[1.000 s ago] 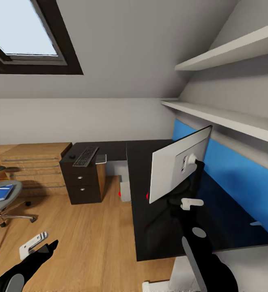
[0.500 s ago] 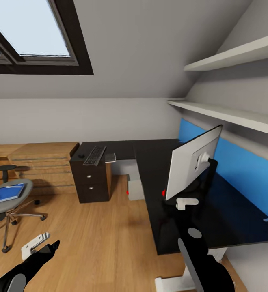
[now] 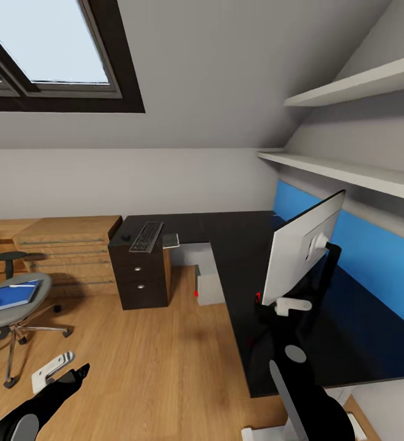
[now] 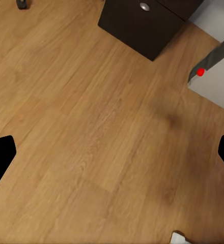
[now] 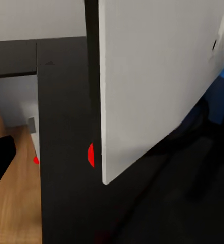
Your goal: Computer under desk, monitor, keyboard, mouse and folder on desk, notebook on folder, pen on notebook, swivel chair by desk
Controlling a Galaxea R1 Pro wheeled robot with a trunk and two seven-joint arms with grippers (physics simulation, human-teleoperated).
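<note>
Monitor point(image 3: 303, 248) standing on counter point(image 3: 239, 245), white back facing robot, just beyond right fingers point(image 3: 291, 304); whether those are gripping anything, cannot tell. Whole view shifting between pictures: camera moving, monitor staying put, so that step looks done. Left fingers point(image 3: 52, 370) spread wide, empty over floor; folder point(image 3: 9, 296) lying on swivel chair point(image 3: 15, 306), well apart. No readable writing.

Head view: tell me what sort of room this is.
Likely an attic home office or study: a sloped ceiling with a skylight, a black-topped desk carrying a monitor, and a swivel chair on the wood floor.
</note>
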